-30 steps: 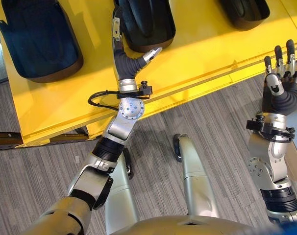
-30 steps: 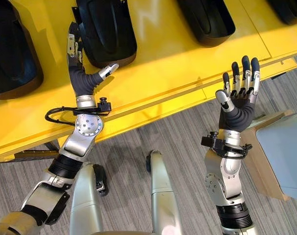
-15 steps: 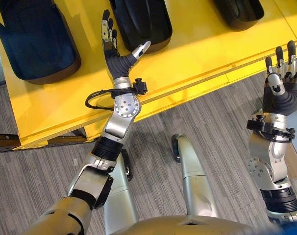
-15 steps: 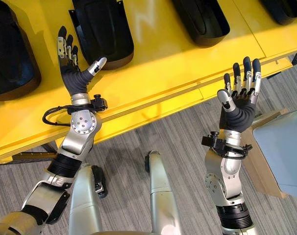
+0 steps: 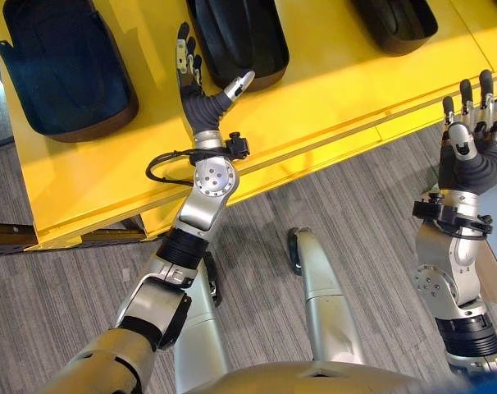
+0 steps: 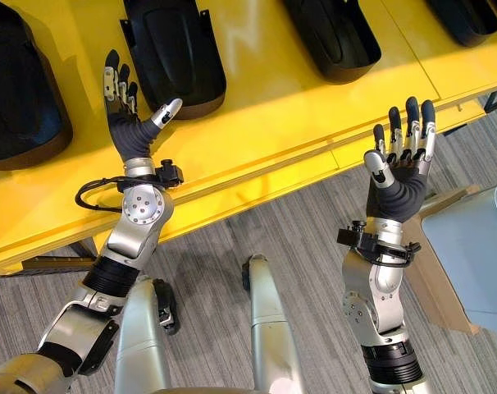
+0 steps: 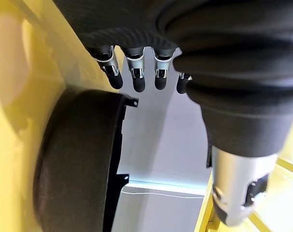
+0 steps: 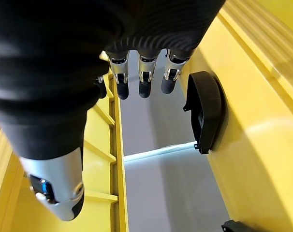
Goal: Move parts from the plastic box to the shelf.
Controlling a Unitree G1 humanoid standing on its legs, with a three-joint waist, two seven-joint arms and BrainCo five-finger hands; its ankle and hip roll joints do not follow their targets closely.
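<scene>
Just beside robot hand (image 6: 127, 121): part (image 6: 173, 51)

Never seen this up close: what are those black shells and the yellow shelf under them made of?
The black shells look like moulded plastic: matte, thin-edged, with small tabs along the rim. The yellow shelf looks like painted sheet metal, smooth and glossy with soft reflections, though I can't be sure.
</scene>
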